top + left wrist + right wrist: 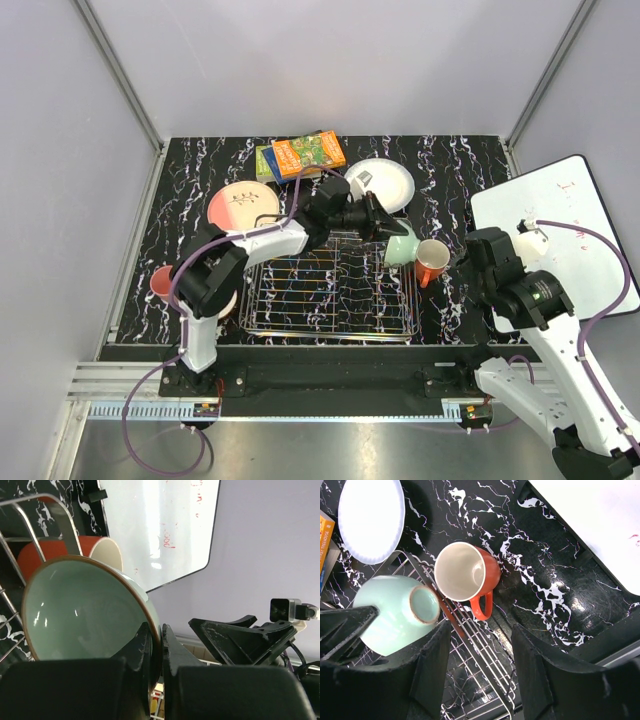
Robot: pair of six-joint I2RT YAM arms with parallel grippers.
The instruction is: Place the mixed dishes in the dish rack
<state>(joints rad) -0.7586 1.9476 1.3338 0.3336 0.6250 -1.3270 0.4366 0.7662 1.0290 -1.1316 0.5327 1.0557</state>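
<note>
My left gripper (pixel 156 627) is shut on the rim of the pale green bowl (pixel 85 612), one finger inside and one outside. It holds the bowl (pixel 402 246) tipped on its side over the far right corner of the dish rack (pixel 330 292). The orange-red mug (pixel 432 262) stands on the table against the rack's right edge (pixel 490 678). My right gripper (pixel 481 627) hangs open just to the right of the mug (pixel 467 572), with nothing in it. The white plate (pixel 383 183) and the pink-and-cream plate (pixel 243 205) lie beyond the rack. A pink cup (pixel 160 282) sits at the left.
Colourful books (pixel 305 155) lie at the back of the table. A whiteboard (pixel 560 230) lies to the right, beside my right arm. A white-lined bowl (pixel 228 303) shows partly under my left arm. Grey walls close in the table.
</note>
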